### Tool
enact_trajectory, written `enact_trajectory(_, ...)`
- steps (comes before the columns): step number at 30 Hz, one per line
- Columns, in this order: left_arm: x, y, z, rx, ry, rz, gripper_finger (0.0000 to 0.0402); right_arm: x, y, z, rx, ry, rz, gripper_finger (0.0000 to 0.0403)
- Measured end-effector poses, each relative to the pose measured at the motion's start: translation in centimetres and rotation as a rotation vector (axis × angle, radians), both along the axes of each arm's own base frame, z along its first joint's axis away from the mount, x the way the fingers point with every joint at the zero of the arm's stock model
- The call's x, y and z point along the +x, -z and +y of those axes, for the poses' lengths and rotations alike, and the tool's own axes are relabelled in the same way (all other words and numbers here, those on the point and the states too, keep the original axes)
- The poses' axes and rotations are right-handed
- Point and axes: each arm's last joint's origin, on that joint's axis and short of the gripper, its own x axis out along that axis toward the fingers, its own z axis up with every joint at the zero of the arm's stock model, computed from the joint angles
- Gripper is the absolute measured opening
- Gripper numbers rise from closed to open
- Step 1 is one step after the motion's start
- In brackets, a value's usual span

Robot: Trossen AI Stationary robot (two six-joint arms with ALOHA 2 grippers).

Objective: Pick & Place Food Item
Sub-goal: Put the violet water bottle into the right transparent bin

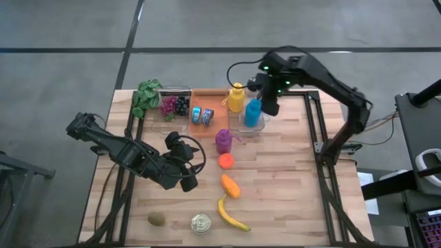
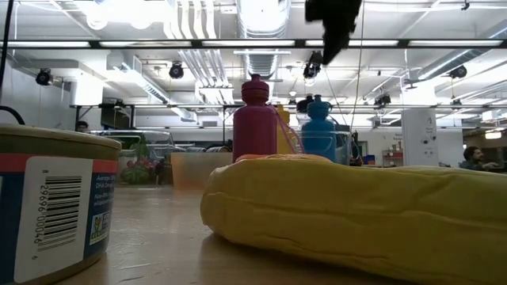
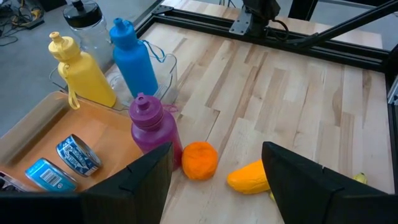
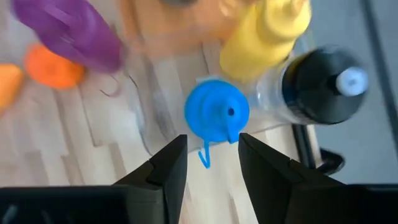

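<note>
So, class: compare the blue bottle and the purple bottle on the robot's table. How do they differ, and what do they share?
1. The blue bottle stands inside a clear bin; the purple bottle stands on the bare wooden table.
2. The right gripper hangs directly above the blue bottle; no gripper is above the purple bottle.

Both are upright, capped, and similar in shape.

- The overhead view is evenly lit, with soft, short shadows under the objects on the pale wooden slatted table [image 1: 289, 186].
- At table height, rows of bright ceiling strip lights [image 2: 135, 12] blow out to white glare at the top.
- The soft yellow banana-shaped toy [image 2: 356, 214] nearest that lens and the round tin can with barcode label [image 2: 51, 202] look slightly soft.
- The right wrist view is motion-blurred; the purple plastic bottle [image 4: 68, 28] smears, while the blue bottle cap [image 4: 216, 117] stays fairly crisp.
</note>
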Motion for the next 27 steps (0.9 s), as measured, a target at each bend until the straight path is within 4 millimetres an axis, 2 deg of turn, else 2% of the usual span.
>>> enact_trajectory(5, 0.0, 0.0, 0.0, 0.000, 0.000, 0.000, 0.0249, -2.1, -3.8, 3.4, -0.053, -0.035, -0.145, 0.0117)
enact_trajectory(11, 0.0, 0.0, 0.0, 0.000, 0.000, 0.000, 0.0253, -4.1, -6.4, 7.8, -0.063, -0.107, -0.298, 0.0091)
enact_trajectory(20, 0.1, 0.0, 0.1, 0.001, -0.004, 0.000, 0.0244, -5.4, -7.8, 13.8, -0.023, -0.300, -0.387, 0.0055)
enact_trajectory(27, 0.5, -0.1, 0.8, -0.011, -0.035, -0.017, 0.0248, -5.5, -8.0, 16.6, -0.044, -0.477, -0.413, 0.0043)
